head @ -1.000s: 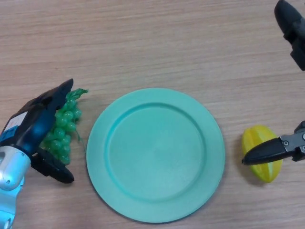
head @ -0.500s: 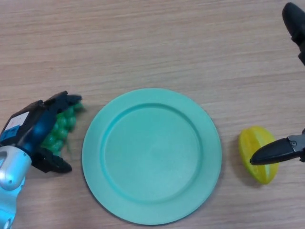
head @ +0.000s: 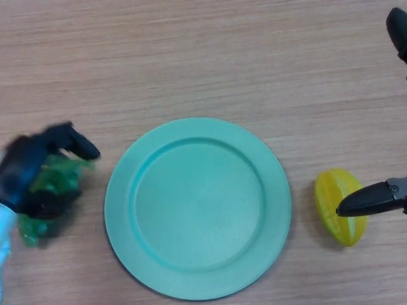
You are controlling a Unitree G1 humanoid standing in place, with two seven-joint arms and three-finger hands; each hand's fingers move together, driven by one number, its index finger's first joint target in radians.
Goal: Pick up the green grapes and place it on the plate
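Note:
The green grapes [head: 60, 178] are at the left edge of the head view, held in my left hand [head: 28, 168], whose fingers and thumb curl round the bunch. Part of the bunch is hidden by the hand. The teal plate [head: 197, 206] lies in the middle of the wooden table, just right of the hand, with nothing on it. My right hand [head: 372, 199] shows at the right edge, one dark finger stretched over a yellow fruit.
A yellow ridged fruit [head: 335, 206] lies on the table right of the plate. Another dark part of the right arm [head: 397, 28] shows at the top right corner.
My left hand has closed round the grapes and drawn them left and a little down, away from the plate. The right hand has barely moved.

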